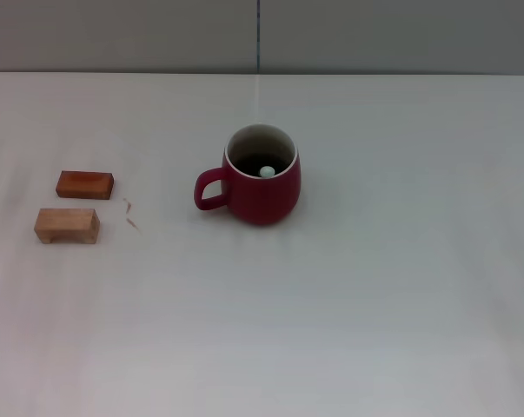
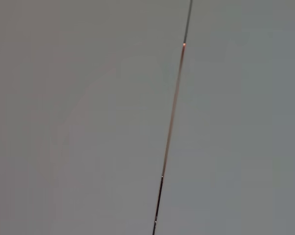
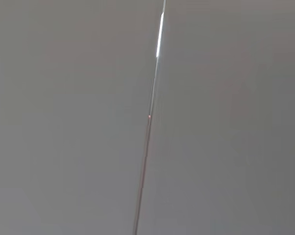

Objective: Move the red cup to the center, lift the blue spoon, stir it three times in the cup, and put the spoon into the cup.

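where the white table point(image 1: 374, 304) spreads out in the head view, the red cup point(image 1: 260, 189) stands upright near the middle, a little toward the far side. its loop handle points to the robot's left. the inner wall and rim are cream-white, and the bottom inside is dark. inside the cup sits the blue spoon point(image 1: 268, 171): only the pale rounded end of its handle shows, a small light dot against the dark interior, close to the near inner wall. the rest of the spoon is hidden below the rim, so its bowl cannot be made out.

well to the robot's left of the cup lie two small wooden blocks, apart from each other. the reddish-brown block point(image 1: 85, 184) is the farther one, and the pale block point(image 1: 67, 225) lies just nearer the robot. a thin reddish thread point(image 1: 129, 213) lies on the table between the blocks and the cup.

neither gripper shows in any view, so whether the fingers are apart or together cannot be told. both wrist views show only a plain grey wall point(image 2: 79, 122) with a thin seam point(image 2: 169, 142) running along it.
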Robot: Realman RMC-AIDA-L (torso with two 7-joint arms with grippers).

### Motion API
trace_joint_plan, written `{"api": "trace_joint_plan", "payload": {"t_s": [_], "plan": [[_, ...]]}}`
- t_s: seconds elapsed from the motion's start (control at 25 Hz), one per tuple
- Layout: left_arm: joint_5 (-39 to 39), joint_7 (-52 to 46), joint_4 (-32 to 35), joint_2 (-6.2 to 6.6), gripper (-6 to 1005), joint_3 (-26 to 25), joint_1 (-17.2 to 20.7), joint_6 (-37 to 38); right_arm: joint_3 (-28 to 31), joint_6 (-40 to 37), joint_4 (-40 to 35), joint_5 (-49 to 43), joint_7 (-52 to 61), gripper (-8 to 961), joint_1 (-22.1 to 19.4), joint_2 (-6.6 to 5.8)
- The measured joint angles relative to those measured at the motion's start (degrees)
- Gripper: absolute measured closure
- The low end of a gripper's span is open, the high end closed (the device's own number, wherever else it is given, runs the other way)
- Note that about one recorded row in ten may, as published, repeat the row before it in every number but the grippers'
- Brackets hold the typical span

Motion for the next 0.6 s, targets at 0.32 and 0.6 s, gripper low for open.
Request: {"api": "trace_joint_plan", "payload": {"t_s": [0.32, 0.6], "plan": [[-1.4, 0.3, -0.4, -0.07, 152, 0.0, 0.2, 2.1, 0.5, 0.2, 0.4, 0.1, -1.4, 155, 0.9, 0.03], [-2.2, 0.4, -0.5, 0.02, 153, 0.0, 0.3, 2.3, 0.5, 0.1, 0.4, 0.2, -1.4, 156, 1.0, 0.07]]}}
